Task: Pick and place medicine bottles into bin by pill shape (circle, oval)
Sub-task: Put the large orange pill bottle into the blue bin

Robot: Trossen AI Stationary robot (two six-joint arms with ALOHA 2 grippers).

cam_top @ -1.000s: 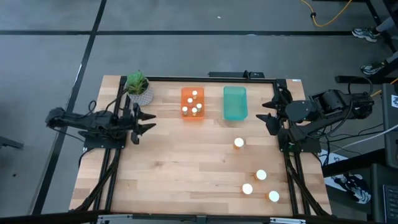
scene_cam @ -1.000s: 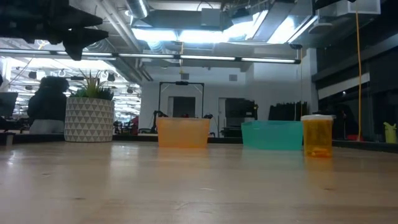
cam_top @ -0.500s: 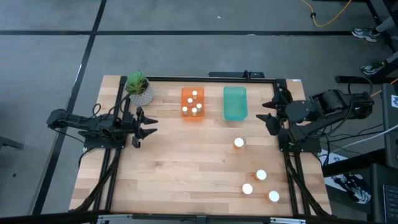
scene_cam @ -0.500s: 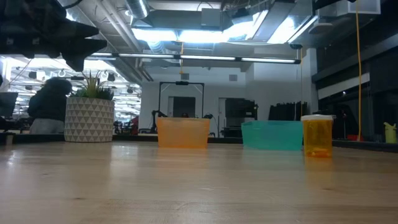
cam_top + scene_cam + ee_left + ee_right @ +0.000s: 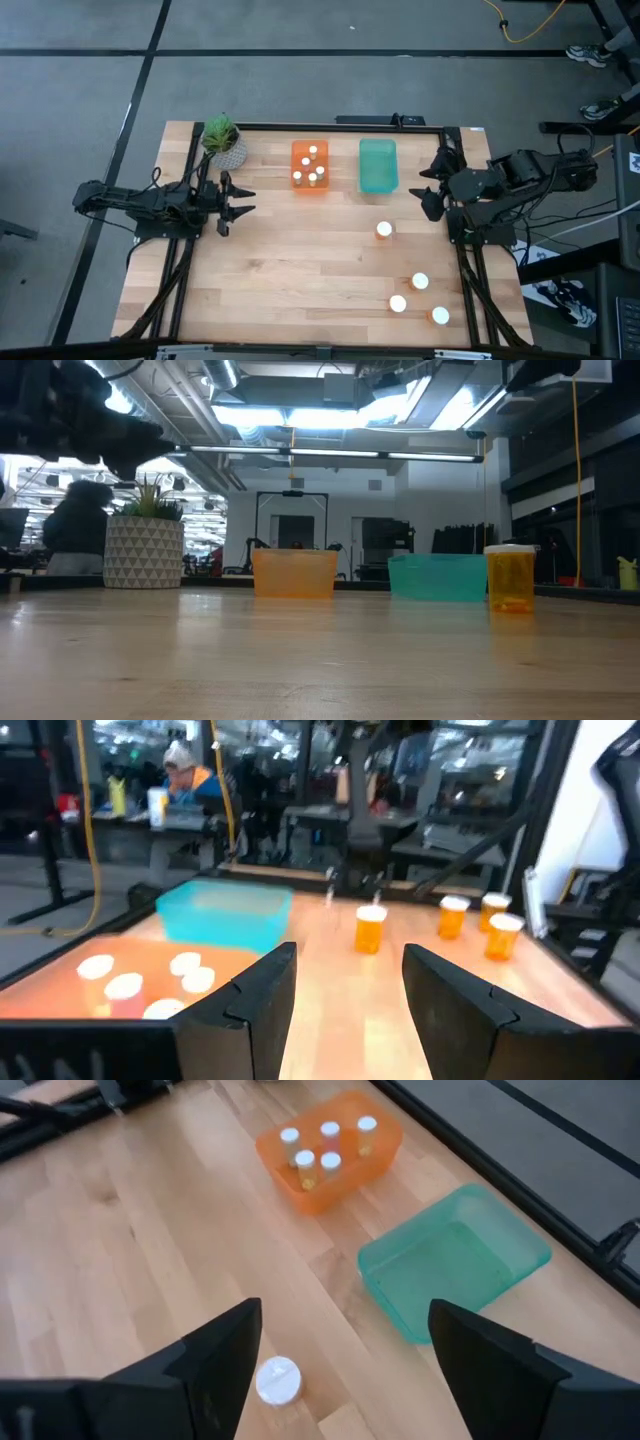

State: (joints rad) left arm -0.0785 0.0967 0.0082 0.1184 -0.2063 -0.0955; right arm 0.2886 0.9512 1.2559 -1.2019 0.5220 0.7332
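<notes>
Several white-capped bottles stand in the orange bin (image 5: pixel 310 168), also seen in the right wrist view (image 5: pixel 330 1150). The teal bin (image 5: pixel 378 165) beside it holds nothing. Several amber bottles with white caps stand upright on the table's right half, the nearest to the bins being one bottle (image 5: pixel 384 230) (image 5: pixel 277 1381) (image 5: pixel 511 577). My left gripper (image 5: pixel 240 198) (image 5: pixel 345 990) is open and empty above the table's left part, pointing toward the bins. My right gripper (image 5: pixel 430 190) (image 5: pixel 345 1370) is open and empty at the right edge, above and short of that bottle.
A potted plant (image 5: pixel 222 142) (image 5: pixel 144 550) stands at the far left corner. Three more amber bottles (image 5: pixel 420 282) (image 5: pixel 398 303) (image 5: pixel 439 316) stand near the front right corner. A dark frame (image 5: pixel 395 122) runs along the table's far edge. A person sits in the room behind (image 5: pixel 185 770).
My left gripper has sunk a little toward the table, staying open. My right gripper has sunk a little toward the table. The bottles and bins have not moved.
</notes>
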